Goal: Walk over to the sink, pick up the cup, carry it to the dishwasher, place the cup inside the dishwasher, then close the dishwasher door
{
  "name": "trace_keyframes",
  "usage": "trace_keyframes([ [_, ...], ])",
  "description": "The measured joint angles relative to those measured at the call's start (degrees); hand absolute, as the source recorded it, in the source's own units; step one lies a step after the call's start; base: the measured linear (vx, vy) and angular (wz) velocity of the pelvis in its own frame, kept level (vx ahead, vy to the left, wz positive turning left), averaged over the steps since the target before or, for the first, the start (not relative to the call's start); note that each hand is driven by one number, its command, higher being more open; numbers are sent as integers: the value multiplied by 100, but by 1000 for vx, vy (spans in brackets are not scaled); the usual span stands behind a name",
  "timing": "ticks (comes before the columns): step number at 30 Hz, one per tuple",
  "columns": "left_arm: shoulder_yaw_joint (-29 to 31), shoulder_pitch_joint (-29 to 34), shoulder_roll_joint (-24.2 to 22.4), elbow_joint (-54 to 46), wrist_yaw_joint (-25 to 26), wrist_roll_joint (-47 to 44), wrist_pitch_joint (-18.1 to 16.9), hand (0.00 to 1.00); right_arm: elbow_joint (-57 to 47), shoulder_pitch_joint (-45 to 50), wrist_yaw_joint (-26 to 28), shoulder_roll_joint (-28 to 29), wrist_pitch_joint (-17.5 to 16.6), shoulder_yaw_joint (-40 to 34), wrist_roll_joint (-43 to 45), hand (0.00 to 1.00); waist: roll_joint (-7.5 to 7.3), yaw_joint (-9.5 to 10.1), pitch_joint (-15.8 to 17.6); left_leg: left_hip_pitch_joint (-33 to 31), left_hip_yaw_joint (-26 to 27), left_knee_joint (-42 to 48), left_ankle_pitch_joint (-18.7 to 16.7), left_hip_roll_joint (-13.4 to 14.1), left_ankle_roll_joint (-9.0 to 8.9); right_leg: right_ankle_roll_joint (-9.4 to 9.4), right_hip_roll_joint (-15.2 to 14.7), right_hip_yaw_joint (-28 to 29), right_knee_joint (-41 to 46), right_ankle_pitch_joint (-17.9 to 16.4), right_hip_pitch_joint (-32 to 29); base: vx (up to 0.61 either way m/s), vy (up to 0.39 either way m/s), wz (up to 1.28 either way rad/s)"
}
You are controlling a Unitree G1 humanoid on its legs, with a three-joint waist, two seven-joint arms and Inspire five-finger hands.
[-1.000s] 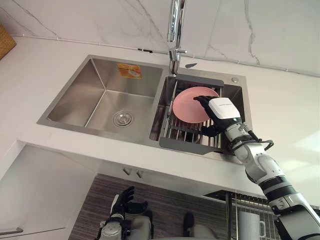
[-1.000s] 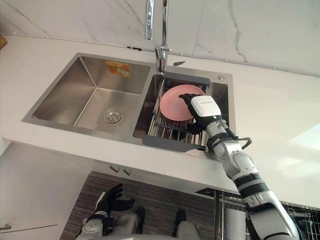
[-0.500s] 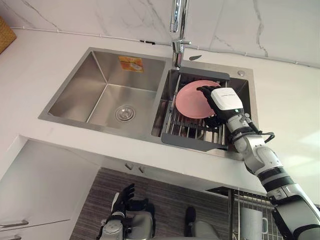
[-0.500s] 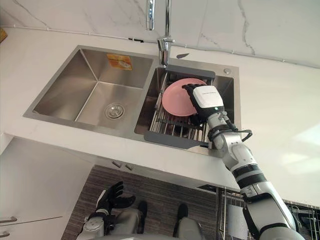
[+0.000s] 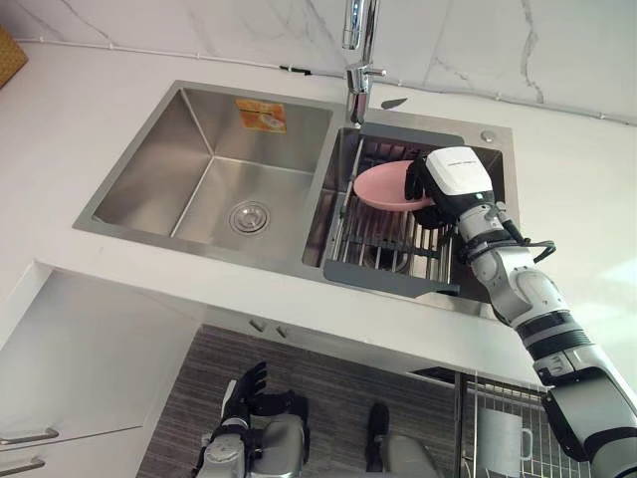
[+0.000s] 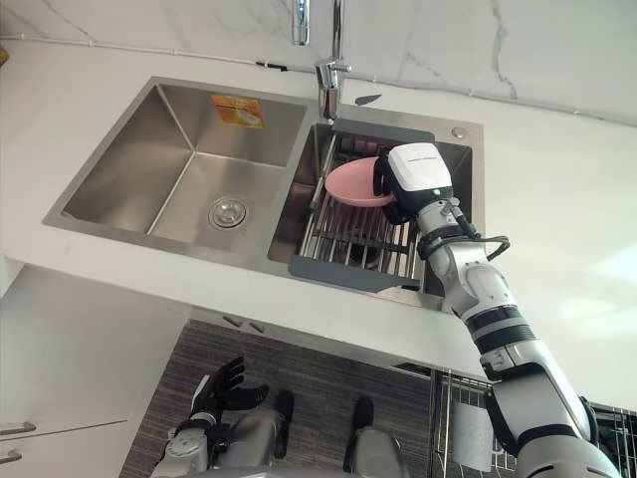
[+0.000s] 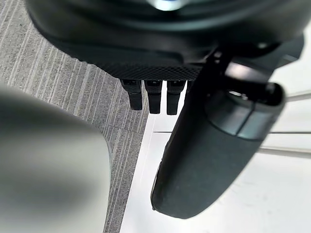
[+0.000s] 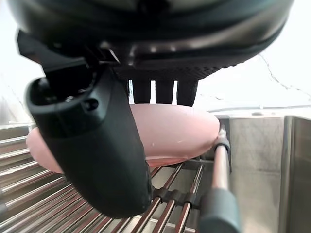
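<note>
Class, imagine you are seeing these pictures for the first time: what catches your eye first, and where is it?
A pink plate stands out at the rack in the right basin of the sink, pinched between the fingers and thumb of the right hand. The shiny faucet rises behind, between the two basins. The left hand hangs open low down, near the floor.

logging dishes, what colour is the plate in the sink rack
The plate is plain pink, clearest in the left eye view.
</note>
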Motion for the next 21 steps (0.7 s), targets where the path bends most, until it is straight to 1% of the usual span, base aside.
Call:
trace_keyframes([
  [5,0,0,2,5,1,2,5,90,-237,69,2,-21,-44,-68,30,30,-1,-16,1,15,27,-3,0,9,1,0,8,22,0,0,-2,2,1,-2],
  [10,11,-6,-8,-9,3,3,10,90,-968,569,-2,59,-25,-596,229,30,-3,18,2,46,30,-2,2,14,2,0,15,38,0,0,4,0,0,0],
  [12,43,-6,-17,4,1,5,28,90,-1419,861,-11,180,-45,-847,328,30,-4,15,2,119,44,5,8,14,8,0,14,71,-2,-1,66,6,1,-4],
  [15,94,3,-25,25,-4,11,41,90,-1881,1180,-29,294,-105,-962,472,30,-9,4,-1,262,73,-13,9,16,10,-6,16,170,-4,-11,183,30,9,-8],
  [21,99,4,-20,35,-9,12,93,90,-2468,1647,-37,616,-295,-1178,697,30,-34,-19,-16,389,108,-96,15,27,14,-7,19,219,-11,-12,245,2,-1,-2],
])
